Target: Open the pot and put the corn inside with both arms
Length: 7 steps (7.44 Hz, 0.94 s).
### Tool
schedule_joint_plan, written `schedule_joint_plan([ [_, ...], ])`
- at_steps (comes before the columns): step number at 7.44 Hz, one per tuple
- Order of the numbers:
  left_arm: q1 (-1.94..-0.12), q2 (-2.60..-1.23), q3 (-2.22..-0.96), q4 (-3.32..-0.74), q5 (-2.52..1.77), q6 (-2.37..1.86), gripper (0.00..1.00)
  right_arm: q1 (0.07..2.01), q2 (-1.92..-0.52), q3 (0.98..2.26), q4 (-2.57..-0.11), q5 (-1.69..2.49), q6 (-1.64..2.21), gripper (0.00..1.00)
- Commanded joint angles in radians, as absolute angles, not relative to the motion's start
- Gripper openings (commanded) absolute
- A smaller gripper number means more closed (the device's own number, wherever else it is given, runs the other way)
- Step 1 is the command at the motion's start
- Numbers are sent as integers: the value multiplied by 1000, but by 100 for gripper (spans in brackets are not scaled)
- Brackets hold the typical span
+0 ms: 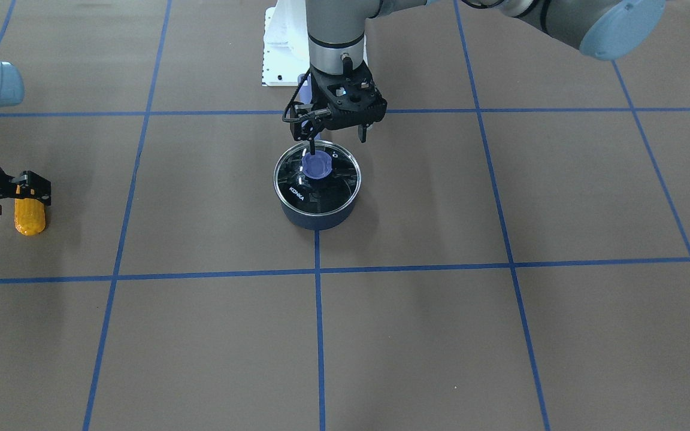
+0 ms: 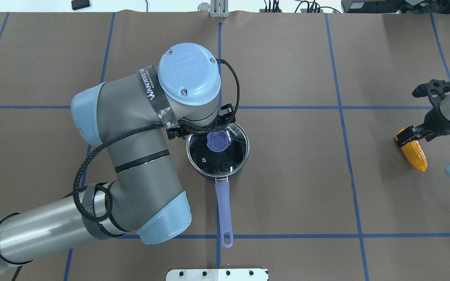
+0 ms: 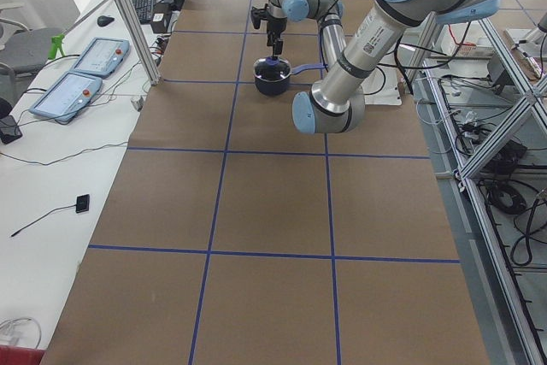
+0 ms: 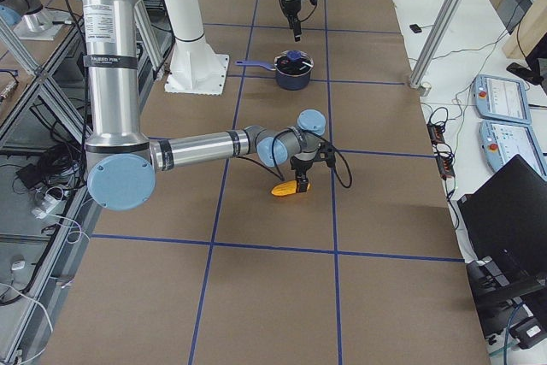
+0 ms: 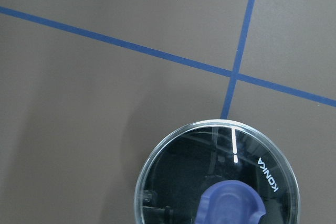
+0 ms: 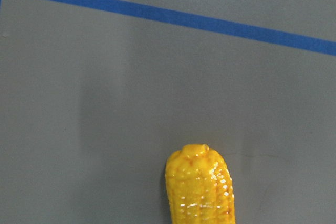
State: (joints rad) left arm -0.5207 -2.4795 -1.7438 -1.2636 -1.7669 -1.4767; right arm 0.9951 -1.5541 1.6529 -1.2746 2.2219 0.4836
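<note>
The dark navy pot (image 1: 318, 219) stands mid-table, its purple-blue handle (image 2: 222, 203) pointing toward the robot. The glass lid (image 1: 294, 182) with its purple knob (image 1: 316, 166) sits on it. My left gripper (image 1: 338, 139) hangs open just above the lid's far side, with one finger close to the knob. The left wrist view shows the lid (image 5: 173, 182) and knob (image 5: 231, 205) at its bottom edge. The orange-yellow corn (image 1: 29, 216) lies on the table far to the right side. My right gripper (image 1: 32, 193) is open just above its thick end. The corn also shows in the overhead view (image 2: 416, 155) and in the right wrist view (image 6: 199, 187).
The white base plate (image 1: 282, 54) stands behind the pot by the robot. Blue tape lines (image 1: 318, 335) cross the brown table cover. Control panels (image 3: 85, 66) and a metal frame post (image 3: 128, 23) stand beyond the table's far edge.
</note>
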Motion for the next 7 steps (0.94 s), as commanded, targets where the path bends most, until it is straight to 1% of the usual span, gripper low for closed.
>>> schedule_joint_plan([
  [1,-520,-2505,-1628,-1366,-1767,-1474,98,992,-1555,1646,-1275,2215,480,100],
  [2,-520,-2528,-1570,-1394,-1767,-1462,98,992,-1555,1647,-1275,2217,480,100],
  [3,-520,-2534,-1556,-1397,-1770,-1421,98,992,-1555,1647,-1275,2217,480,100],
  [7,-520,-2516,-1562,-1396,-1802,-1298,98,992,-1554,1647,-1275,2220,480,100],
])
